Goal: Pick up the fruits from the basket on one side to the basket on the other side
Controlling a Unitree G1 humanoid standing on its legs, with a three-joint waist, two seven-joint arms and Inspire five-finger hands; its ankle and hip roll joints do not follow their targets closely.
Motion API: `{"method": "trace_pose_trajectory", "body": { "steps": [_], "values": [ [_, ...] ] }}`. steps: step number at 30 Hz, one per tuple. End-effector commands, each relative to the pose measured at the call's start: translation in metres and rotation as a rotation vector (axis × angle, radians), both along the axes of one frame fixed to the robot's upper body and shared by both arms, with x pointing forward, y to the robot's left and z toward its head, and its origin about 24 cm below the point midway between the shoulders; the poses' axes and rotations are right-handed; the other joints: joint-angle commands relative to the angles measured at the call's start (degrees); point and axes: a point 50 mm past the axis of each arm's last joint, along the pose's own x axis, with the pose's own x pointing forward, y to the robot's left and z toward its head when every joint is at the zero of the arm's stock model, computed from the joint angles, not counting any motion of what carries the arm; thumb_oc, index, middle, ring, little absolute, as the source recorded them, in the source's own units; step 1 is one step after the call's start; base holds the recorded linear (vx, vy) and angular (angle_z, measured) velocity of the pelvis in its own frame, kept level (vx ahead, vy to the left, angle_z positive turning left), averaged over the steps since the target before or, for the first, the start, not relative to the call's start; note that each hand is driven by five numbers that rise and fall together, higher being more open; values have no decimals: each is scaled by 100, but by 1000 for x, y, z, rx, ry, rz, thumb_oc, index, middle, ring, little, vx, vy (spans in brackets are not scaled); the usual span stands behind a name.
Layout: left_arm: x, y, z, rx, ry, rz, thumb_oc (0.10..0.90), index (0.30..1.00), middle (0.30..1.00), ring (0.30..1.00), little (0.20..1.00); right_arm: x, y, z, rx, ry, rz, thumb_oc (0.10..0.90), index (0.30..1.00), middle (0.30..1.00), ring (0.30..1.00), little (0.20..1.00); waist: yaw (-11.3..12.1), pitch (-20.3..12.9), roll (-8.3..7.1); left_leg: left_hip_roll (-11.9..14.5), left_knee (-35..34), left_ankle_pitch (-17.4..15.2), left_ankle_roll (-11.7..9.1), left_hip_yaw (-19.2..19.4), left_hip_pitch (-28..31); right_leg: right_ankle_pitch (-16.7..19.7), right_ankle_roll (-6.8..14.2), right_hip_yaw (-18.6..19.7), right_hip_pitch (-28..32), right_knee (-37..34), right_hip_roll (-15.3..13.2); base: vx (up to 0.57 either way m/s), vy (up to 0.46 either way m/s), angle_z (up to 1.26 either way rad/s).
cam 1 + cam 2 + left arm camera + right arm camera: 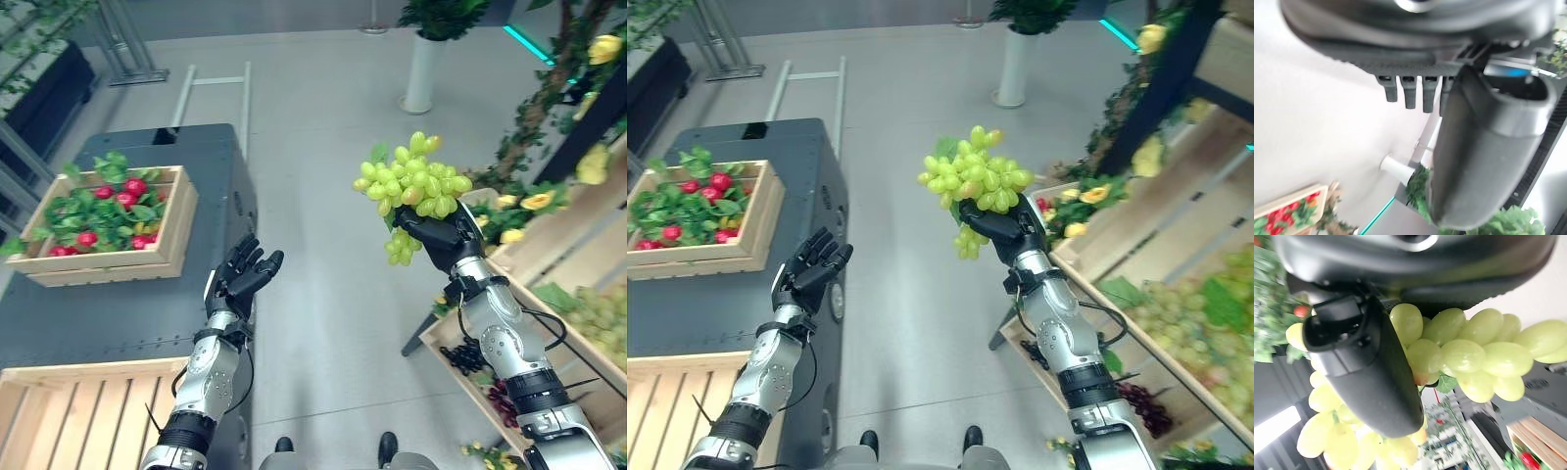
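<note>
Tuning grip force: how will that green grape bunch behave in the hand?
Likely floppy: the green grape bunch spills over both sides of the right hand. Probably fragile and roll-prone: its round smooth grapes bulge past the thumb.

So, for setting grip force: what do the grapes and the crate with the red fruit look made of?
Green grapes, held in the right hand: smooth, slightly glossy skins, possibly plastic imitations; can't tell. Crate of red fruit: pale unfinished wood, with visible slats and grain.
</note>
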Motion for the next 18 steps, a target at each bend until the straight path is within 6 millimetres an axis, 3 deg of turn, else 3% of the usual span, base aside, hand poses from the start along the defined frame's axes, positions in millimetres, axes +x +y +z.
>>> {"method": "trace_pose_trajectory", "body": {
  "steps": [1,2,5,7,10,13,15,16,18],
  "values": [
    [15,6,42,7,-219,91,800,900,900,900,900,1,19,73,56,-338,132,400,300,300,300,300,-2,-845,-284,-656,177,172,-222,-302,-688,-35,-11,-112,547,-65,-391,-50,-61,-20],
    [15,2,43,-16,-225,94,800,900,900,900,900,1,17,73,49,-331,133,400,300,300,300,300,3,-857,-300,-720,202,181,-240,-395,-742,-18,-30,-108,557,-86,-371,-126,-42,-19],
    [14,0,50,-48,-257,120,800,900,900,900,900,2,22,76,32,-333,175,400,300,300,300,300,1,-792,-458,-1155,1431,-476,-185,-856,-961,10,-154,106,287,139,-481,-157,1,-10],
    [12,-2,55,-55,-284,112,800,900,900,900,900,1,29,72,6,-338,218,400,300,300,300,300,-4,-736,-400,-1160,1455,-620,-93,-1062,-1000,-32,-171,264,143,316,-441,-171,161,-33],
    [19,-9,54,-65,-275,96,800,900,900,900,900,-5,38,62,14,-334,246,400,300,300,300,300,-130,-743,-211,-1076,467,-234,-6,-1090,-571,20,-47,236,-23,471,-391,-137,154,-40],
    [25,-18,64,-18,-304,87,800,900,900,900,900,-8,40,72,10,-365,287,400,300,300,300,300,-166,-695,-216,-1109,-1,-50,-20,-1110,-442,363,145,64,-181,267,-460,-190,18,-28],
    [24,-13,65,-9,-307,123,800,900,900,900,900,-8,46,75,15,-377,335,400,300,300,300,300,-100,-660,-176,-1074,-162,7,19,-991,-383,416,252,-231,-339,734,-546,-211,12,-36],
    [23,-6,65,-1,-305,153,800,900,900,900,900,-8,51,75,21,-379,373,400,300,300,300,300,-25,-658,-113,-1010,-160,52,65,-882,-419,282,256,-343,-472,1472,-588,-224,38,-58],
    [22,4,66,-5,-305,175,800,900,900,900,900,-10,53,70,12,-376,417,400,300,300,300,300,-8,-676,-104,-978,-128,127,105,-869,-494,37,183,-213,-573,1869,-462,-165,-26,-80]
  ]
}}
